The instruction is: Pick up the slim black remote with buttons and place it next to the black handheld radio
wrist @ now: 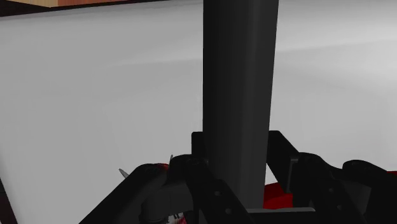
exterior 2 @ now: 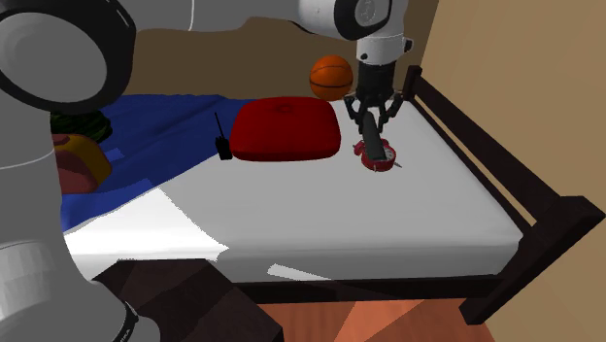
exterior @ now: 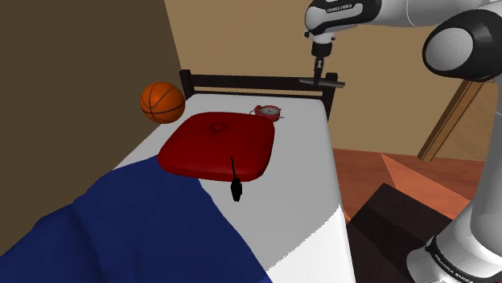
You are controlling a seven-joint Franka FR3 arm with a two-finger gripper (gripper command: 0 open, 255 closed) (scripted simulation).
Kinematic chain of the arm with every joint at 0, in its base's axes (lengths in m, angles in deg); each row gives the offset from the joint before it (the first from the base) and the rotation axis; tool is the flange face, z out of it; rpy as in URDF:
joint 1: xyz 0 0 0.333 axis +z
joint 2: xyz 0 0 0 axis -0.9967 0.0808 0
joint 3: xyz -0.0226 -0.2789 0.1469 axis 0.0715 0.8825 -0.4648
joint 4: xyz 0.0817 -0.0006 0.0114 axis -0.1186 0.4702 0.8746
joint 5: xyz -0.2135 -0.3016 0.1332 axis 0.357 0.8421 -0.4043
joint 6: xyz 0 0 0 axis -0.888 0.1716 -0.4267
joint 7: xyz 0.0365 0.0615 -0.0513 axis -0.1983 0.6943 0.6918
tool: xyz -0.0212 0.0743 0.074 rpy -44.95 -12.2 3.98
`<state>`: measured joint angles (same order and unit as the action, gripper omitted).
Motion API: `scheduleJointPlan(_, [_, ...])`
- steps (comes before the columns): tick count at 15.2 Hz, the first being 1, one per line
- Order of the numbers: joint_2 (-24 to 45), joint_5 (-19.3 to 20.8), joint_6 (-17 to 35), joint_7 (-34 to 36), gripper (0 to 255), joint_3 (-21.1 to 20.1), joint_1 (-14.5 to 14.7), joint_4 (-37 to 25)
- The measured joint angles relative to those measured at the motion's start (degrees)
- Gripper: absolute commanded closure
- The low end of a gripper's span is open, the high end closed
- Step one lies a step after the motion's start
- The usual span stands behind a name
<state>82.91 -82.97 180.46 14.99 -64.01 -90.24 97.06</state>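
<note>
Remote [wrist: 240,89], slim and black, clasped tight between the fingers of my gripper [exterior 2: 375,115], hanging clear above the white bed [exterior 2: 320,209], just over the red alarm clock [exterior 2: 377,157], black handheld radio [exterior: 236,190] well apart, at the edge of the red pillow [exterior: 217,146], near the blue blanket [exterior: 137,233].

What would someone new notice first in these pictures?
The big dark red cushion in the middle of the white bed draws the eye, with an orange basketball beyond it by the headboard's end. Near the head of the bed, the black gripper holds a slim dark remote roughly above a small red alarm clock.
</note>
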Motion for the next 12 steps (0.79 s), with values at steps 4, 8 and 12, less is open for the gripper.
scheduleJointPlan(4, [-4.8,1.9,1.5,4.4,255,-1.0,3.7,6.2])
scheduleJointPlan(8, [-10.2,4.0,3.5,9.7,255,-2.5,7.4,13.6])
scheduleJointPlan(12, [-13.5,5.4,3.5,14.8,255,-4.3,10.4,17.0])
